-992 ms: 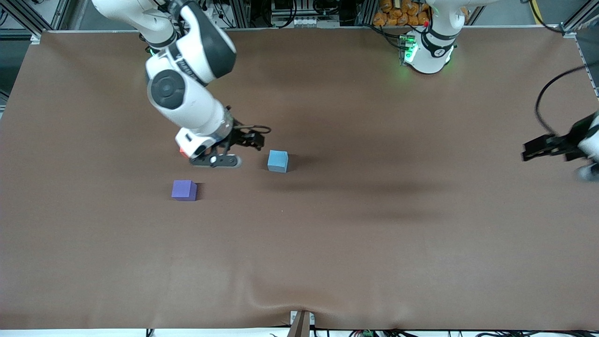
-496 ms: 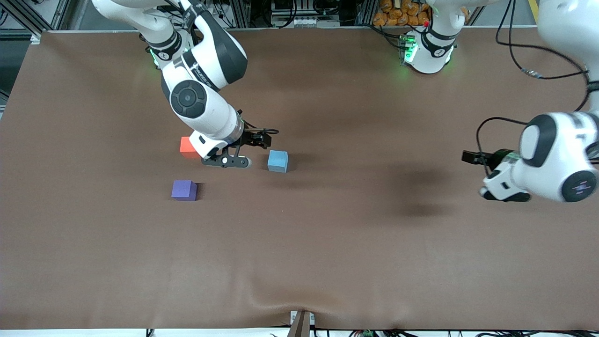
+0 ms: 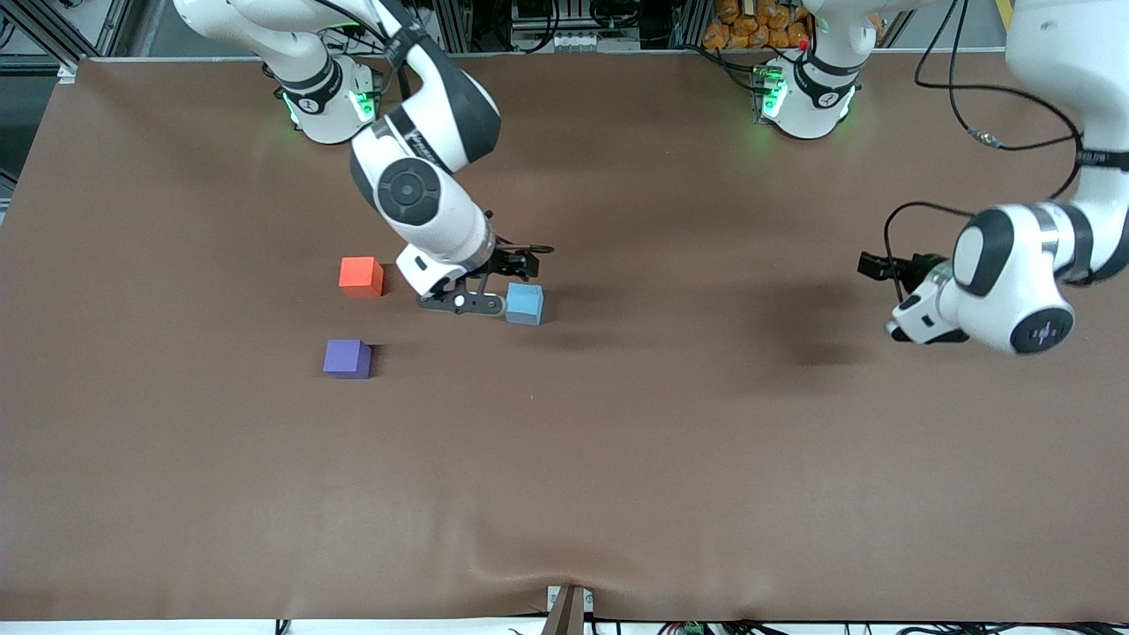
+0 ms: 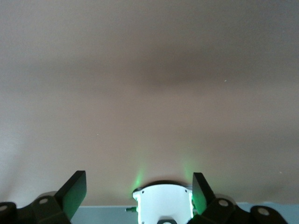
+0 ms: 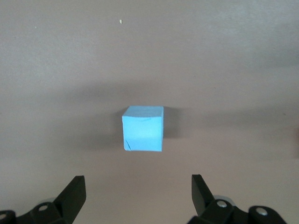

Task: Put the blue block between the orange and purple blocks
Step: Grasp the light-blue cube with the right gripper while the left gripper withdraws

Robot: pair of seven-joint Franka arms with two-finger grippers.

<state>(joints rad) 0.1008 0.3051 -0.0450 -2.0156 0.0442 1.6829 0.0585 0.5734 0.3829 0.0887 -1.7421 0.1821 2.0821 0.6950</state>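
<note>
R gripper (image 3: 498, 287) high near blue block (image 3: 524, 303), jaws apart; L gripper (image 3: 882, 295) moves, jaws apart.

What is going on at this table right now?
The right gripper, fingers open, is high near the blue block, which sits on the table, not yet gripped. The orange block and purple block lie toward the right arm's end. The left gripper, open, moves above the table at the left arm's end.
</note>
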